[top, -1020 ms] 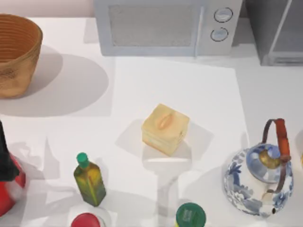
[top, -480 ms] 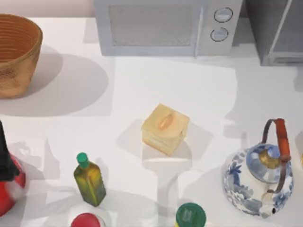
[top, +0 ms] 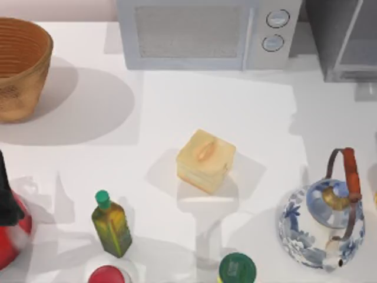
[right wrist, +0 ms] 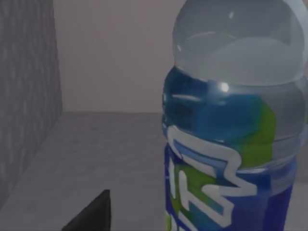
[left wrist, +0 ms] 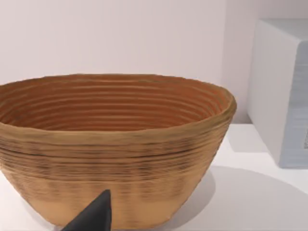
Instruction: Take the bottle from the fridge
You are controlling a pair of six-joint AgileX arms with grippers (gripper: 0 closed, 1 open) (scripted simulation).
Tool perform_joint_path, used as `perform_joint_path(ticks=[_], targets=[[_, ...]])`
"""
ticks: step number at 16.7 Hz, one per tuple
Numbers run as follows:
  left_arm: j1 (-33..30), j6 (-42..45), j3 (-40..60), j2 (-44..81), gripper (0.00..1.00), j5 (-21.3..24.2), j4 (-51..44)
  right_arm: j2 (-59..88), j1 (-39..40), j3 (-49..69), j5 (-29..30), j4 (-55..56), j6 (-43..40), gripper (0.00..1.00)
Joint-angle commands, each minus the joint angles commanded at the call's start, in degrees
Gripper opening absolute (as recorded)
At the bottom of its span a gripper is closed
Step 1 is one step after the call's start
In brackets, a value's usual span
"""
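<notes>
Reaching step: my right gripper (right wrist: 86, 214) is inside the fridge (top: 344, 41) beside the bottle (right wrist: 231, 144); pincer state I cannot tell. Next: close in, clamp.

A smooth white table (top: 194, 106) filled the scene under bright overhead light, which threw soft grey shadows beside everything standing on it. Along the far edge ran a plain, pale pinkish-white wall (top: 59, 9), seen again behind the table in the left wrist view (left wrist: 120, 33). No windows or other furniture could be made out.
</notes>
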Motion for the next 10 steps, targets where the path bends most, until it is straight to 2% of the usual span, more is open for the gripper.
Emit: perform_joint_path(ticks=[5, 10], targets=[[0.0, 0.0, 0.0, 0.0, 1.00, 0.0, 0.0, 1.4, 0.0, 2.1, 0.1, -1.1, 0.0, 1.00], [0.0, 0.0, 0.0, 0.0, 1.00, 0.0, 0.0, 6.8, 1.1, 14.0, 1.2, -6.7, -0.1, 1.00]])
